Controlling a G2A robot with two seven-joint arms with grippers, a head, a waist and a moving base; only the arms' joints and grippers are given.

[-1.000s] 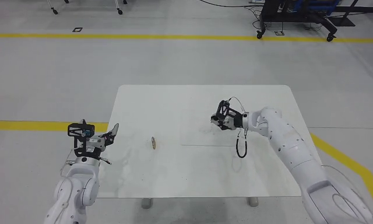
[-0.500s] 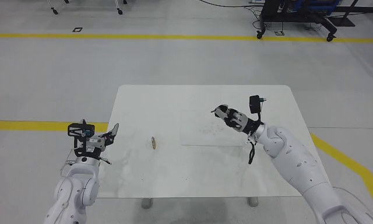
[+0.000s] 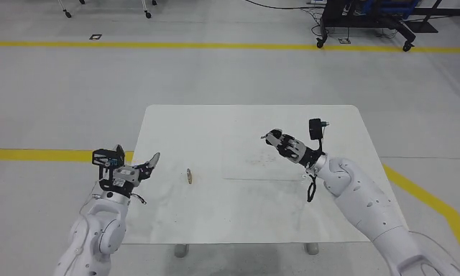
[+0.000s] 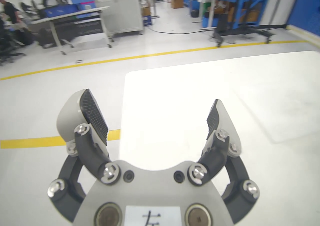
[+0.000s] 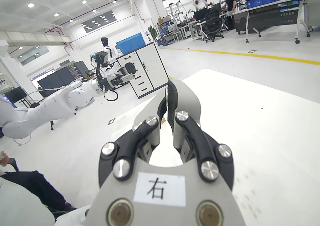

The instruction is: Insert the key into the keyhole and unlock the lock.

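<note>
A small brass lock (image 3: 188, 176) lies on the white table (image 3: 244, 211), left of the middle. My right gripper (image 3: 267, 137) hovers over the table's middle right, pointing left. In the right wrist view it (image 5: 169, 94) is shut, and a thin silvery piece that I take for the key (image 5: 163, 120) shows at the fingertips. My left gripper (image 3: 151, 163) is at the table's left edge, open and empty (image 4: 151, 101), a short way left of the lock. The right wrist view also catches the left gripper (image 5: 125, 78) farther off.
The table top (image 4: 250, 86) carries faint scuff marks around its middle (image 3: 255, 161). Yellow floor lines (image 3: 43, 154) run past the table's left side and behind it. A dark wheeled stand (image 3: 366, 21) is far behind the table.
The right gripper lifted off the table and its wrist turned over, then held still. In the last half second the left gripper moved right, up to the table's left edge.
</note>
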